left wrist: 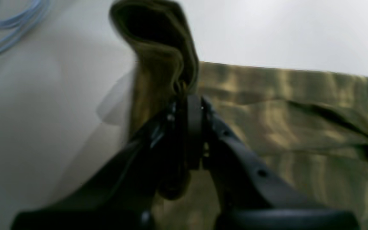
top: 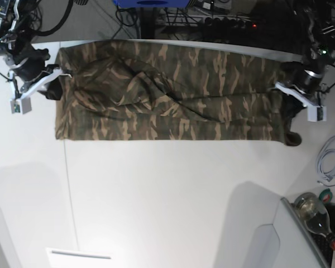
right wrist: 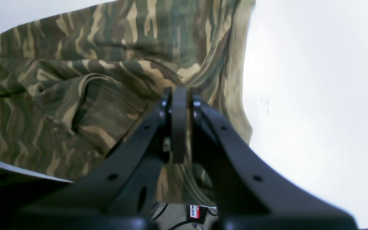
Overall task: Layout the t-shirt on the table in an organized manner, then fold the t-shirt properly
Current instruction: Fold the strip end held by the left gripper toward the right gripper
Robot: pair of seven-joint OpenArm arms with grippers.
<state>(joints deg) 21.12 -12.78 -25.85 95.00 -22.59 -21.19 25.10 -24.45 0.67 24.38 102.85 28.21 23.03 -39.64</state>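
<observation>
Camouflage t-shirt point(top: 173, 95) stretched as a long band across the far part of the white surface point(top: 173, 195), only the right-hand end gripped, by the left tool

Left tool point(left wrist: 188, 102) clenched on a bunched edge of the t-shirt point(left wrist: 292, 105), a rolled flap of cloth standing up above the closed jaws; blurred view, so depth of the bite not readable. Right tool point(right wrist: 179, 95) shut and empty above the opposite end of the t-shirt point(right wrist: 75, 80), folds lying beneath it

Step in hand, judged from the layout: folding the cloth over from the gripped end. Best done by keeping the gripped end level and bringing it over evenly, without adding to the diagonal creases across the middle of the t-shirt or lifting the rest off the surface. Far hem lying close to the far edge of the surface, hence a slight pull toward the near side advisable before release. Uneven tension likely to skew the band

Writing: small red-and-white label point(right wrist: 194, 211) below the right tool, beyond the hanging edge of the t-shirt, lettering too small to read. No brand or print legible on the t-shirt itself
</observation>
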